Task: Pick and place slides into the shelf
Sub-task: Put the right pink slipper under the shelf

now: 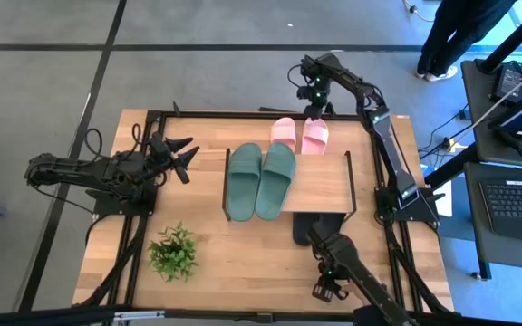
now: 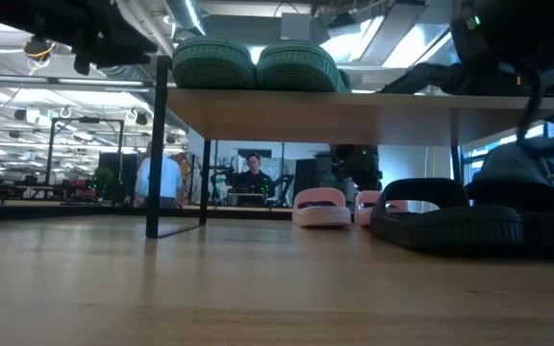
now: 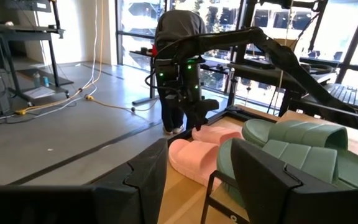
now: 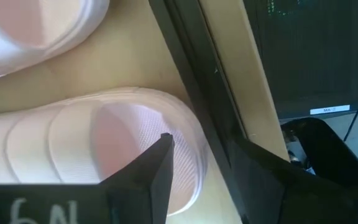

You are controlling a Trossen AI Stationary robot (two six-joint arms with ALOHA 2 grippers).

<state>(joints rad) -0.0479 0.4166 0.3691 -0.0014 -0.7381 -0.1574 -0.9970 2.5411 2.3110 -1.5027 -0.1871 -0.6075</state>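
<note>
While the left gripper (image 1: 187, 156) idles agape, right gripper (image 1: 314, 107) jaws parted over pink slides (image 1: 299, 135).

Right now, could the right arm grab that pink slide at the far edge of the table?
Probably yes. The right tool hangs directly over the pink slide, fingers apart around its rim beside the black table frame. Nothing lies between them.
</note>
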